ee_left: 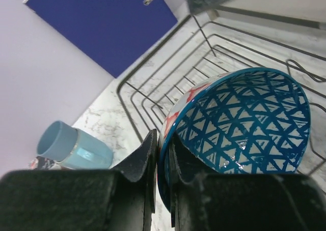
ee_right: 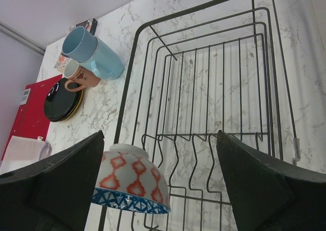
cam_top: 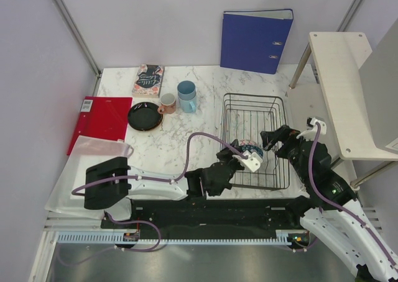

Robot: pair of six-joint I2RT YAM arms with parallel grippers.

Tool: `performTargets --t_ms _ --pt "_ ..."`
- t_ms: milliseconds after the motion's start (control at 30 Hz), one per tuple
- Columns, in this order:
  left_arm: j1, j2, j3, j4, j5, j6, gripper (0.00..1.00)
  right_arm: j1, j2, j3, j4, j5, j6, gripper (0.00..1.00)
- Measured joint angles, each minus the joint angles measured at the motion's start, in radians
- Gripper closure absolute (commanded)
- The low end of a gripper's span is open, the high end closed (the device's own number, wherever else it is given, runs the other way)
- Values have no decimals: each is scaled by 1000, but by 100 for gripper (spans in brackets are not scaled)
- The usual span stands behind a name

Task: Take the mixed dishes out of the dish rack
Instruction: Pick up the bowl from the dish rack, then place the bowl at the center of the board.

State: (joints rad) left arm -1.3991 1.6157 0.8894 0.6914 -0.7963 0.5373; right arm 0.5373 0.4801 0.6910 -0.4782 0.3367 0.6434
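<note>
My left gripper is shut on the rim of the blue net-patterned bowl, one finger inside and one outside, tilted over the near left part of the black wire dish rack. The left wrist view shows the bowl's inside and my left gripper. My right gripper hangs open and empty over the rack's near right part; its view shows the bowl's red-patterned outside and the rack. Blue mugs, the salmon cup and the black dish stand on the table left of the rack.
A book and a red folder lie at the back left. A blue binder leans on the back wall. A white tray sits at the near left. A wooden shelf stands right of the rack.
</note>
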Motion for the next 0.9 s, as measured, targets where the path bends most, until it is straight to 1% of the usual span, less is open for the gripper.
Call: performTargets --t_ms 67,133,200,233,267,300,333,367,433,533,567,633,733,833,900 --pt "0 -19 0 24 -29 29 98 0 4 0 0 3 0 2" --pt "3 -54 13 9 -73 39 98 0 15 4 -2 8 0 2" --pt "18 -82 75 -79 -110 12 98 0 35 18 -5 14 -2 2" --pt "33 -96 137 -188 -117 -59 98 0 45 27 -8 17 -4 2" --pt "63 -107 219 -341 -113 -149 98 0 57 43 -10 26 -6 2" --pt "101 -109 316 -500 -80 -247 98 -1 69 61 -11 38 -10 2" --pt "156 -109 415 -656 -12 -370 98 -2 82 81 -14 40 -13 2" --pt "217 -109 488 -766 50 -468 98 -2 92 99 -17 39 -15 2" --pt "406 -112 625 -979 272 -696 98 0 127 150 -26 37 -20 2" --pt "645 -133 656 -1153 486 -918 98 0 178 207 -38 28 -24 2" --pt "696 -136 655 -1223 531 -973 98 0 196 223 -40 22 -24 2" --pt "731 -134 650 -1340 615 -1052 98 0 227 244 -45 3 -24 3" --pt "706 -125 643 -1455 730 -1118 98 0 288 277 -58 -37 -23 4" --pt "681 -111 642 -1518 812 -1155 98 0 380 332 -64 -101 -23 4" --pt "679 -108 637 -1533 840 -1169 98 0 433 357 -64 -138 -23 5"
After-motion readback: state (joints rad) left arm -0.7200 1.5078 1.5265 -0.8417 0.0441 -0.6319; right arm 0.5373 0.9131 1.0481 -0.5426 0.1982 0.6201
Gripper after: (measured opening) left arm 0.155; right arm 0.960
